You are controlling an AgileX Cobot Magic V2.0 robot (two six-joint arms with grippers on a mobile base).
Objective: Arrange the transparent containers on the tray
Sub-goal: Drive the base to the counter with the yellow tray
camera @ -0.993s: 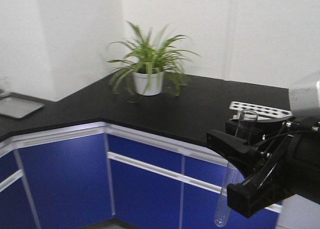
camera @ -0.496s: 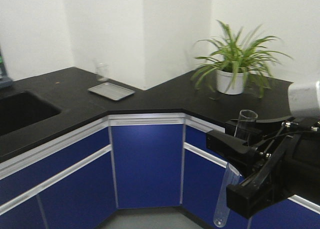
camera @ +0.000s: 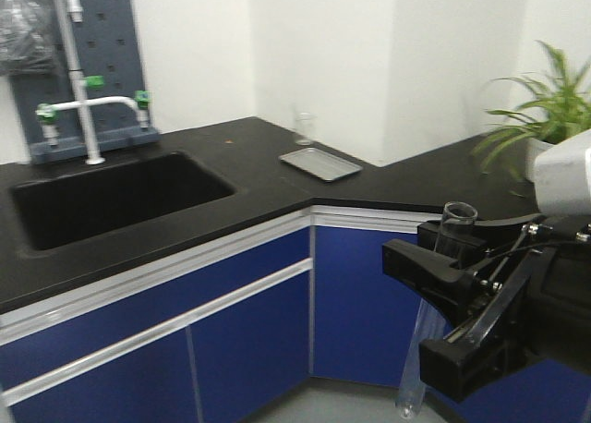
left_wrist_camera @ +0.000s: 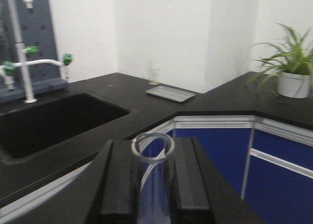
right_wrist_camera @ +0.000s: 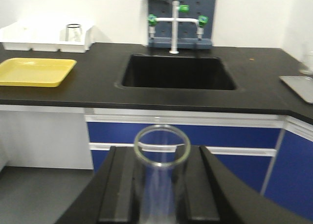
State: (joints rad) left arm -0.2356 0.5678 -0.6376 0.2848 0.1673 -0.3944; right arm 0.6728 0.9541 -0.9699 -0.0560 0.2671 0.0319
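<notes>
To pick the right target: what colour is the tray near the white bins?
The tray is bright yellow; it shows best in the right wrist view.

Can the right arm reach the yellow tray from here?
Probably not. The right gripper, shut on a test tube, hangs well back from the counter, with open floor before the yellow tray; the base should approach.

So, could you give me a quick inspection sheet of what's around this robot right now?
Surface: black countertop with a sunken sink.
Job's things: yellow tray, no tubes on it.
Clutter: white bins, steel tray, glass beaker.
Grippers: left gripper shut on left test tube; right gripper shut on right test tube.
Cables: thin black wires in the front view.
Surroundings: potted plant, faucet, blue cabinets.
</notes>
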